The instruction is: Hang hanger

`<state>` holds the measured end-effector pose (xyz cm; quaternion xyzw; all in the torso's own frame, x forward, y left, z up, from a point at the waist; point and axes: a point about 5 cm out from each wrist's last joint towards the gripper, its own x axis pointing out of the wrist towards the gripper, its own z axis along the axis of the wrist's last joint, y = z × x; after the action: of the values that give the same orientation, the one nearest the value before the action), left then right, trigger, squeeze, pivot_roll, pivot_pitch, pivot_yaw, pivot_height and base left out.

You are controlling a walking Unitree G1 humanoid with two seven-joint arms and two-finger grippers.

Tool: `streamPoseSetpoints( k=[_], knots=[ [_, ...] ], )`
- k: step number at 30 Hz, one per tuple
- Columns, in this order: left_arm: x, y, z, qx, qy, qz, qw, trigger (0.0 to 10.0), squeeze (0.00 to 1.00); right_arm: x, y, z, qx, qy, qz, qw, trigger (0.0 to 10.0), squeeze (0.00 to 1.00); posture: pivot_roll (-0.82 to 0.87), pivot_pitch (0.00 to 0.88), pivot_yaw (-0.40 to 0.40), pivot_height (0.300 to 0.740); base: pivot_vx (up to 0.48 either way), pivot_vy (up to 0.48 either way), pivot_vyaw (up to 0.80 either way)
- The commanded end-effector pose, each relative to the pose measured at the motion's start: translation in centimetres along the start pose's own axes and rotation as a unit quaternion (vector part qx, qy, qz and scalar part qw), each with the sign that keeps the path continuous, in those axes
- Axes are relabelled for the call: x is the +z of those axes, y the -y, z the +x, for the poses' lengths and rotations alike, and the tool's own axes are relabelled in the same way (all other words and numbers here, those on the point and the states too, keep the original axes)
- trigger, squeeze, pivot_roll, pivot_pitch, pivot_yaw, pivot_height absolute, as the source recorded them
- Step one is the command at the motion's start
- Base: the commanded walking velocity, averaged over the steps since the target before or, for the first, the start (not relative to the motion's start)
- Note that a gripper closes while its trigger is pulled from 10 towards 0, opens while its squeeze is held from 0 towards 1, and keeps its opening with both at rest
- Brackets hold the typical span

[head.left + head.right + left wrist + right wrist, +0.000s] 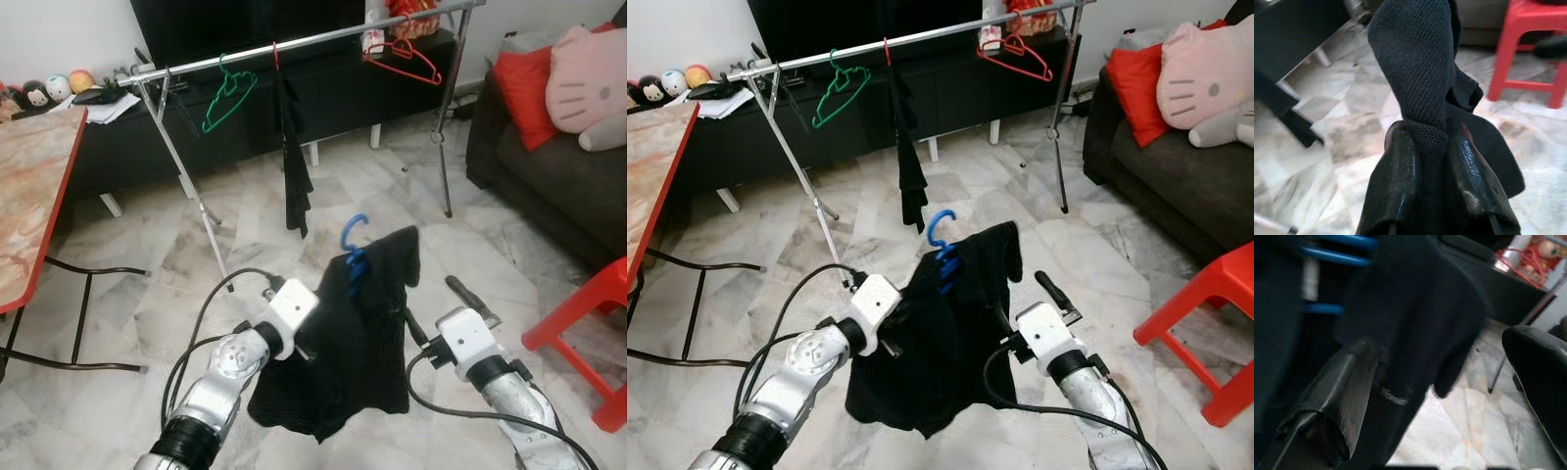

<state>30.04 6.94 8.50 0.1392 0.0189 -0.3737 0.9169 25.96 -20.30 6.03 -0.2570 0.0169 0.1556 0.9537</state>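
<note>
**Black garment on blue hanger, held before the rail**

Marble floor [147, 294]; clothes rail [294, 44] across the back carries a green hanger [227, 98], a hanging dark garment [294, 157] and a red hanger [407, 59]. Left pincer [1432, 166] is clamped on the black garment [362, 333], which is draped on the blue hanger [353, 250] below the rail. Right pincer [1449, 382] stands apart beside the cloth.

Even indoor daylight with soft shadows on the glossy marble floor [245, 235]; head views sharp, the right wrist view dim and blurred
</note>
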Motion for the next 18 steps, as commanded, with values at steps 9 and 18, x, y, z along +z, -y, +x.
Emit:
streamPoseSetpoints(
  k=[9, 18],
  knots=[
    [4.0, 0.2, 1.2, -0.052, 0.059, 0.004, 0.997, 10.0, 0.00, 1.2, -1.0, 0.8, 0.038, -0.007, -0.019, 0.999, 10.0, 1.00, -0.22, 0.000, 0.075, 0.740, 0.000, 0.000, 0.00],
    [4.9, 1.1, 1.1, -0.096, 0.065, -0.007, 0.993, 10.0, 0.00, 0.4, -0.5, 1.4, 0.021, -0.058, -0.047, 0.997, 10.0, 0.00, -0.22, 0.000, 0.071, 0.740, 0.000, 0.000, 0.00]
  ],
)
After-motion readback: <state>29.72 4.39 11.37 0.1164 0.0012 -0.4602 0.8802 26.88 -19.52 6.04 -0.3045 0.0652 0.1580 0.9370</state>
